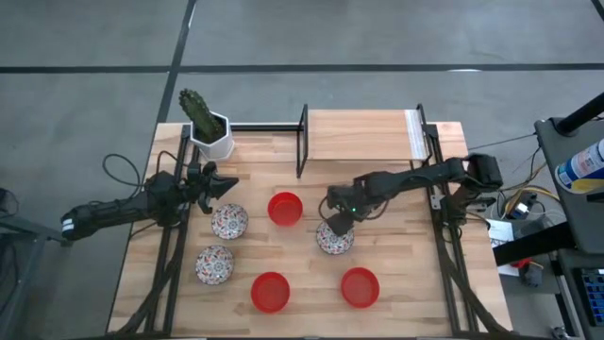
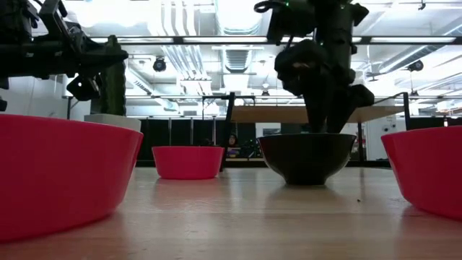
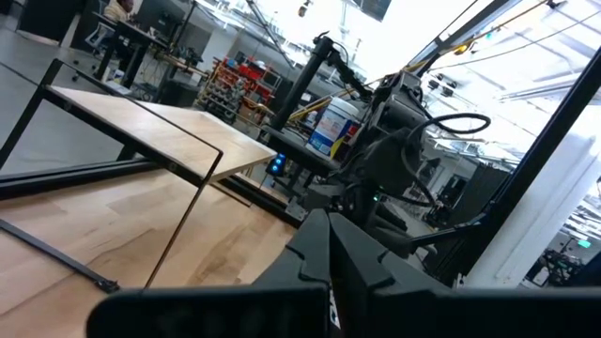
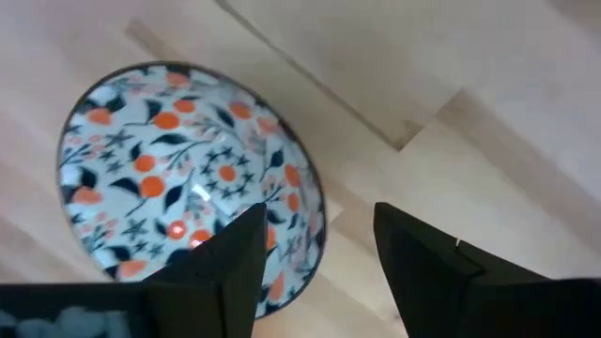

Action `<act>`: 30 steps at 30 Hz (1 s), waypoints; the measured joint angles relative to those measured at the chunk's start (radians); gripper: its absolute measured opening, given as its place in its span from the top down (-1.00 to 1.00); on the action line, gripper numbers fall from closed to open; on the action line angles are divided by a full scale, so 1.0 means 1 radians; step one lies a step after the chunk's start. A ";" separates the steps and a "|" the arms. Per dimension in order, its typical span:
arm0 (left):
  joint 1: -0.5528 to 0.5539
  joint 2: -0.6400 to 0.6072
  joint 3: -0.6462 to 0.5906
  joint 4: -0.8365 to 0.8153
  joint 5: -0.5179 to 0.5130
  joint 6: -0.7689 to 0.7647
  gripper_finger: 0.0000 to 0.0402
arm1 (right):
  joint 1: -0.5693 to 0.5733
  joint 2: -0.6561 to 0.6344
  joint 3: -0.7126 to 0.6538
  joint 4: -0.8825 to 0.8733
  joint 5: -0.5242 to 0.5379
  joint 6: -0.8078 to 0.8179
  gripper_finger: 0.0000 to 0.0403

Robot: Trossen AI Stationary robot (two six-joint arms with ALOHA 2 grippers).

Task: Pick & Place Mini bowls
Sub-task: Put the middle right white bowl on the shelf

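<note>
Six mini bowls sit upright on the wooden table. Three are red (image 1: 285,209) (image 1: 271,292) (image 1: 360,287) and three are floral (image 1: 229,221) (image 1: 214,264) (image 1: 334,240). My right gripper (image 1: 337,225) is open and points down over the right-hand floral bowl (image 4: 178,169). Its near rim (image 4: 317,214) lies between the two fingers. In the low view this bowl (image 2: 307,155) looks dark, with the fingers dipping into it. My left gripper (image 1: 225,185) is shut and hovers above the table near the cactus pot, touching nothing. My right gripper comes at the floral bowl from above. One finger (image 4: 235,258) is inside the bowl and the other (image 4: 423,268) is outside its rim, with a wide gap between them. I cannot tell whether either finger touches it. The bowl rests on the table.
A white hexagonal pot with a green cactus (image 1: 209,132) stands at the far left corner. A black-framed wooden shelf (image 1: 363,134) stands along the right part of the far edge. Bare wood lies between the bowls. Cables and equipment lie beyond the right edge.
</note>
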 joint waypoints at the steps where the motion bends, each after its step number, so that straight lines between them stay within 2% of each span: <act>1: 0.000 0.000 0.000 0.000 0.000 0.000 1.00 | 0.000 0.006 0.005 -0.007 0.014 -0.008 0.04; 8: 0.000 0.000 0.000 0.001 0.000 0.000 1.00 | 0.000 0.007 -0.030 0.026 0.029 -0.013 0.07; 17: 0.000 0.000 0.000 0.000 0.000 0.000 1.00 | 0.007 0.006 -0.085 0.100 0.008 0.022 0.24; 22: 0.000 0.000 0.000 0.001 0.000 0.000 1.00 | 0.006 0.006 -0.092 0.107 -0.010 0.019 0.45; 28: 0.000 0.000 0.000 0.001 0.000 0.000 1.00 | 0.006 0.007 -0.093 0.131 -0.035 0.001 0.88; 30: 0.000 0.000 0.000 0.001 0.000 0.000 1.00 | 0.006 0.003 -0.092 0.135 -0.043 -0.001 0.91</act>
